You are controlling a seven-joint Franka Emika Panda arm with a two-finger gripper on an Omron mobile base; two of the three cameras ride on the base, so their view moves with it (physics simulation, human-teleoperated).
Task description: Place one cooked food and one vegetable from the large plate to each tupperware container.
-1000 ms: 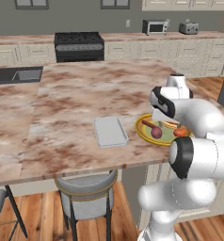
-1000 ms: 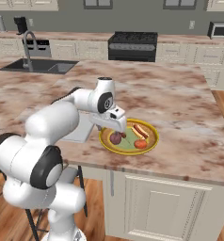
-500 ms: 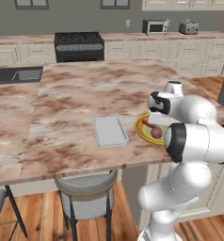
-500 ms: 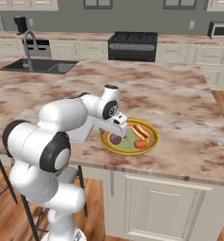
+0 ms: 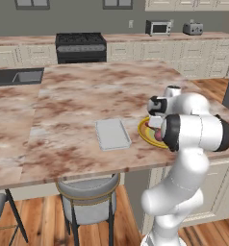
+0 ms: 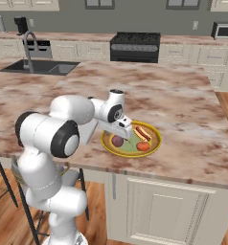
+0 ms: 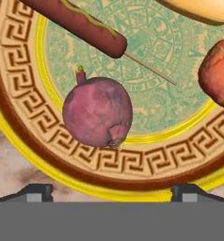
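Observation:
The large plate [image 6: 154, 143] has a yellow rim and lies near the counter's front edge, partly covered by my arm in the left base view [image 5: 144, 132]. On it lie a purple beet [image 7: 97, 112], a sausage on a stick [image 7: 76, 23], a red tomato [image 7: 220, 70] and a pale bun [image 7: 203, 9]. My gripper [image 7: 111, 193] hangs open just above the plate, with the beet centred ahead of its fingertips [image 7: 36, 190]. In the right base view the gripper [image 6: 124, 135] is over the beet [image 6: 117, 141]. One tupperware container [image 5: 112, 133] lies empty just left of the plate.
The marble counter [image 5: 78, 96] stretches wide to the left and back. A sink [image 6: 39, 67] is set in it at the far left. A stool [image 5: 87, 192] stands under the front edge. A stove [image 5: 81, 43] and a microwave [image 5: 158, 28] line the back wall.
My arm has folded down and brought the hand lower over the plate, closer to the beet. The jaws have stayed open and the food has not moved.

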